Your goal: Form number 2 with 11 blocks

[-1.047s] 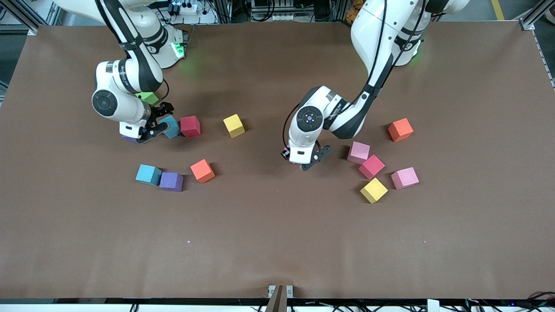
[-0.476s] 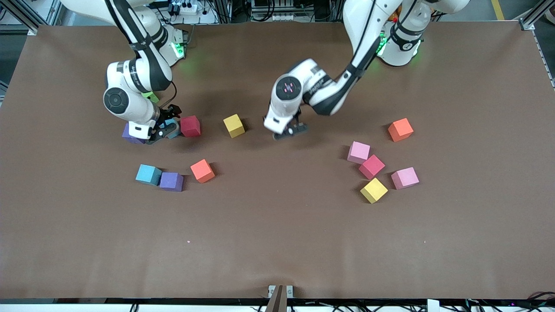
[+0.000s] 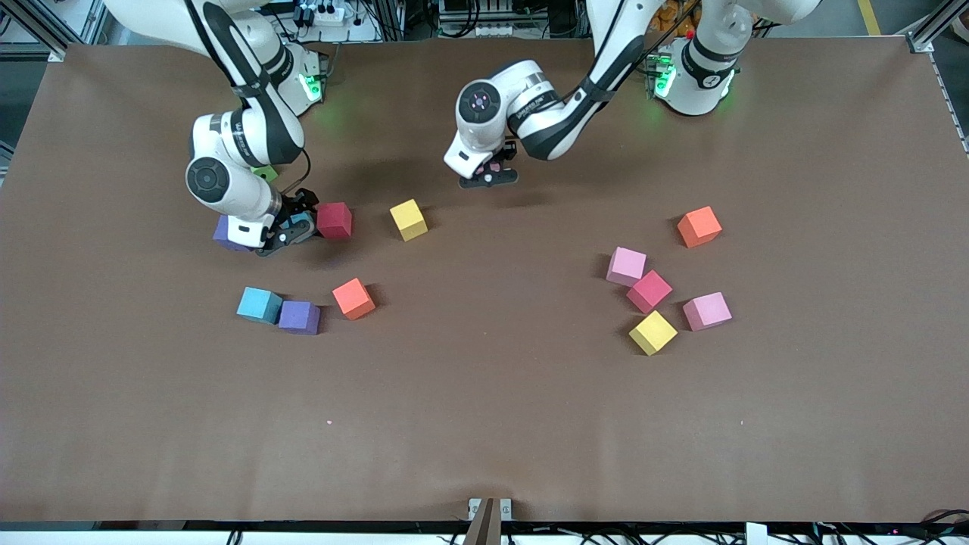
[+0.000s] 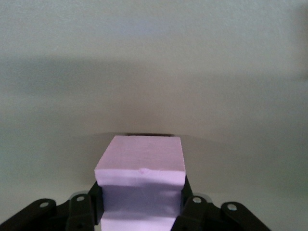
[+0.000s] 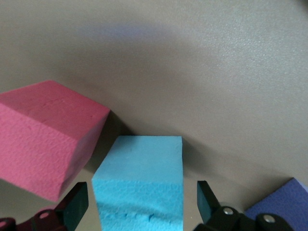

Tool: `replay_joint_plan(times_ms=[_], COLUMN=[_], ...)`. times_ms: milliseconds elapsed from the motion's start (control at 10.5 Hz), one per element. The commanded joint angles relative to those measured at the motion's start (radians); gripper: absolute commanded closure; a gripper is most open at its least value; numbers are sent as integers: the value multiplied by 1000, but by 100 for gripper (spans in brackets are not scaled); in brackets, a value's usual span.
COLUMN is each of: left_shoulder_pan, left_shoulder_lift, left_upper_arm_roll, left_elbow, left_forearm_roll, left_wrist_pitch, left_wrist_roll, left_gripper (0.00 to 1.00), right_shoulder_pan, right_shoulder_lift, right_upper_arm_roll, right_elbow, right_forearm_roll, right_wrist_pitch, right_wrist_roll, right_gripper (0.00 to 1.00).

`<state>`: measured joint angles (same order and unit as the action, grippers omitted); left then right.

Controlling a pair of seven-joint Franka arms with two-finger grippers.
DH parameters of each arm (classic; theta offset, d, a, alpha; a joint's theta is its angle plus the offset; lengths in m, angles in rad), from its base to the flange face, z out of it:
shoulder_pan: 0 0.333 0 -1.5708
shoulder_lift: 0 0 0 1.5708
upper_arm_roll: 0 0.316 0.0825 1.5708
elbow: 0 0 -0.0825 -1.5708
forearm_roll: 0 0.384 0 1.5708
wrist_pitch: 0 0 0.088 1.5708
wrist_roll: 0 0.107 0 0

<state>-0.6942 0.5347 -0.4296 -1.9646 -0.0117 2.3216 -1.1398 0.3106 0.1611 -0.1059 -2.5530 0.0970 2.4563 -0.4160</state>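
Note:
My left gripper (image 3: 488,175) is shut on a pink block (image 4: 140,163) and hangs over bare table between the yellow block (image 3: 409,219) and the robots' bases. My right gripper (image 3: 291,228) stands open low at the table, its fingers on either side of a blue block (image 5: 139,178) without touching it. A red block (image 3: 334,220) lies right beside that blue one, and a purple block (image 3: 225,233) peeks out by the right wrist. The other blocks lie scattered; no number 2 shows.
Blue (image 3: 260,305), purple (image 3: 299,317) and orange (image 3: 353,298) cubes sit nearer the front camera than the right gripper. Toward the left arm's end lie orange (image 3: 699,226), pink (image 3: 627,266), red (image 3: 649,291), pink (image 3: 707,310) and yellow (image 3: 652,332) cubes. A green cube (image 3: 265,172) hides behind the right arm.
The left gripper carried the pink block away from the pink and red cluster, toward the robots' bases and the right arm's end. The right gripper shifted slightly and now straddles the blue block.

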Motion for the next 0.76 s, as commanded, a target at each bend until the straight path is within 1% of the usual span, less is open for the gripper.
replay_joint_plan(times_ms=[0,95,190,285,381,476,666], left_shoulder_pan=[-1,-11,-22,-39,-50,-51,-47], left_shoulder_lift=[-18,-10,-7,4,16,19,27], left_upper_arm_roll=[-11,-11,-9,-8,-3,0,5], left_elbow=[-11,-4,0,1,1,1,1], left_forearm_roll=[65,64,64,62,61,61,62], left_wrist_pitch=[10,10,16,42,82,94,98], left_wrist_roll=[-2,-2,-6,-9,-12,-18,-5], left_gripper=[98,98,96,96,96,94,81], right_shoulder_pan=[-5,-7,-7,-8,-19,-22,-18], right_shoulder_lift=[8,11,11,9,8,-6,-50], right_upper_arm_roll=[0,0,0,0,2,0,0], right_elbow=[-4,-4,-4,-4,-4,-4,2], right_forearm_roll=[10,10,12,12,10,10,10], right_wrist_pitch=[15,15,15,10,4,-5,-71], right_wrist_roll=[5,5,6,6,6,6,6], right_gripper=[0,2,29,66,88,98,99])
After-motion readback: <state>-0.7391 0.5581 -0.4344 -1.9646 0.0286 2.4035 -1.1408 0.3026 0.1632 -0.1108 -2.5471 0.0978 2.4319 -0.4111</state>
